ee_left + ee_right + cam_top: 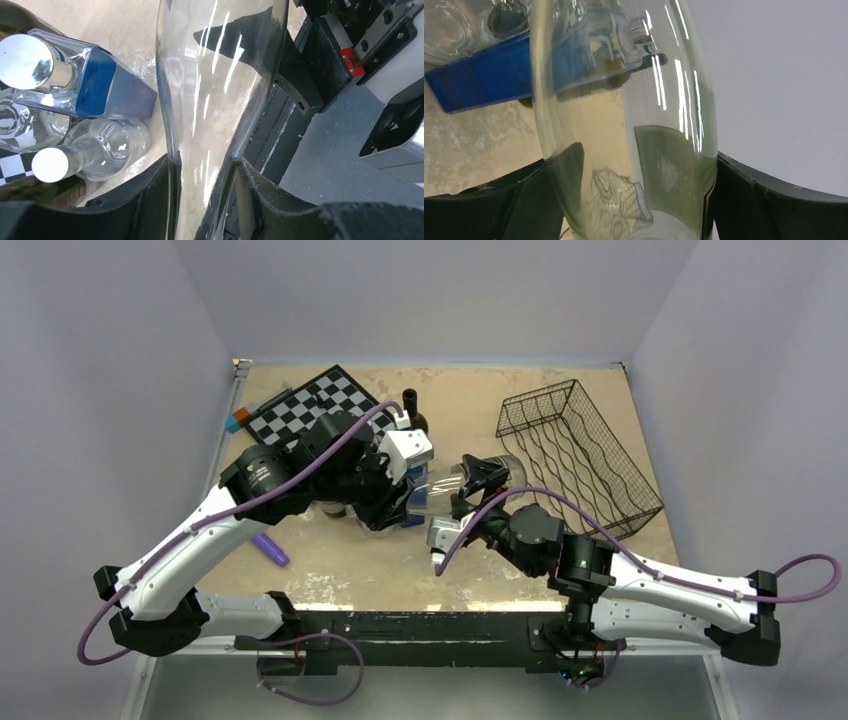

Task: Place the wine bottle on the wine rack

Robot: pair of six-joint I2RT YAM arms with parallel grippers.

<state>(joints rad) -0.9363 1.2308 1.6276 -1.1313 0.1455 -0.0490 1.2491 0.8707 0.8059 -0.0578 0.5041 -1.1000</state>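
Observation:
A clear glass wine bottle is held in the air between both arms, near the table's middle. My left gripper is shut on its narrow neck end; in the left wrist view the neck runs between the two black fingers. My right gripper is opening around the wide body; the right wrist view shows the labelled body filling the gap between the fingers. The black wire wine rack lies at the right back of the table, apart from the bottle.
A black-and-white chessboard lies at the back left. A dark bottle stands behind the left gripper. A blue-labelled bottle and a clear white-capped bottle stand under the left arm. A purple object lies near the front left.

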